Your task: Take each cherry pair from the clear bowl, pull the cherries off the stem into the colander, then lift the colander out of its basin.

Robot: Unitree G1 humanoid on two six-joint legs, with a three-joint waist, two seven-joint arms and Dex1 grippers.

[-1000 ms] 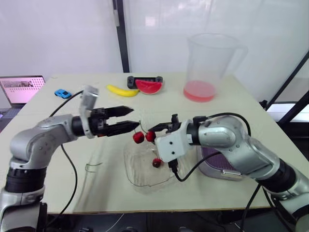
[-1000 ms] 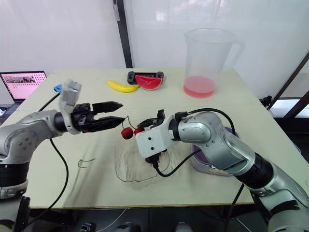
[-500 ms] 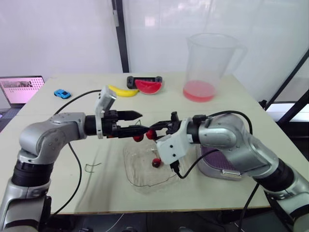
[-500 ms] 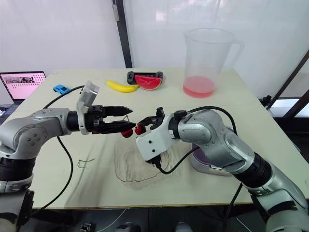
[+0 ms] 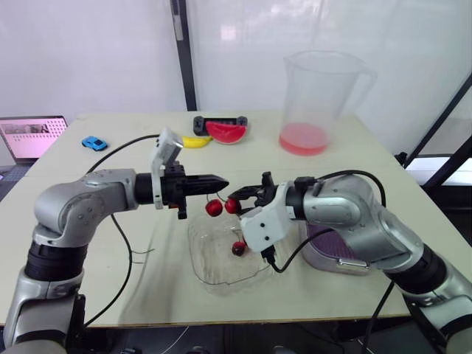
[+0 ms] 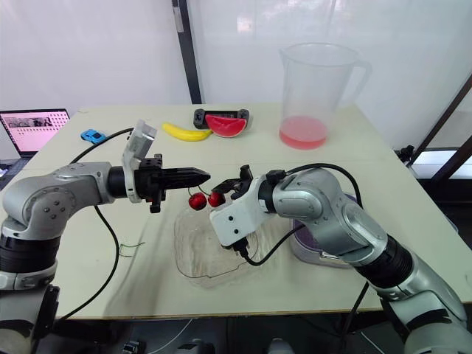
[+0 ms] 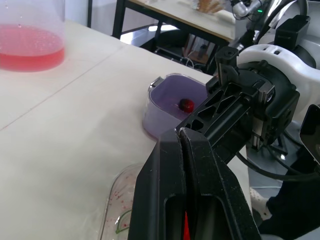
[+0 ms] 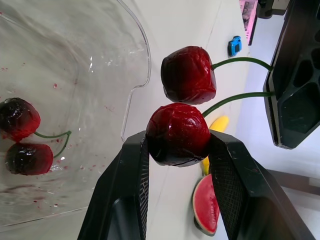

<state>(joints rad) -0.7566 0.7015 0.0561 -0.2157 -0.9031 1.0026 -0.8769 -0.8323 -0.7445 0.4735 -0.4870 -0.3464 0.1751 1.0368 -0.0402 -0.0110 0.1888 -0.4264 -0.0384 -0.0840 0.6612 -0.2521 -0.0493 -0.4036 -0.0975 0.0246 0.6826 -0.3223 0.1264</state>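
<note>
Jaws on the left gripper (image 6: 203, 175) are pressing flat together and clamping the far ends of the two green stems (image 8: 235, 97) of the cherry pair (image 5: 222, 207), so the fruit is hanging just past the black tips, in the air over the far edge of the clear bowl (image 5: 206, 258). The right gripper (image 8: 178, 134) is reaching in from the opposite side, its jaws closing on the pinched cherry (image 8: 178, 131), which is sitting squarely between both fingers (image 8: 132, 170) with its stem running back toward the left gripper. The free cherry (image 8: 188, 75) is hanging just beside it, outside the right jaws and on the side nearer the left gripper; whether the two fruits are touching is hard to tell. A second pair (image 5: 239, 248) is lying on the floor of the bowl, below the right gripper, its stem curling beside it. The purple colander (image 7: 167, 100) is sitting in its basin (image 5: 352, 265) on the table (image 5: 133, 280), just to the right of the bowl and partly behind the right forearm, and a single loose cherry (image 7: 186, 105) is resting inside it. Farther back, a tall clear jug (image 5: 324, 96) is holding a little pink liquid, and a banana (image 5: 193, 141), a watermelon slice (image 5: 227, 132) and a small blue toy car (image 5: 94, 142) are lying well apart from the bowl.
</note>
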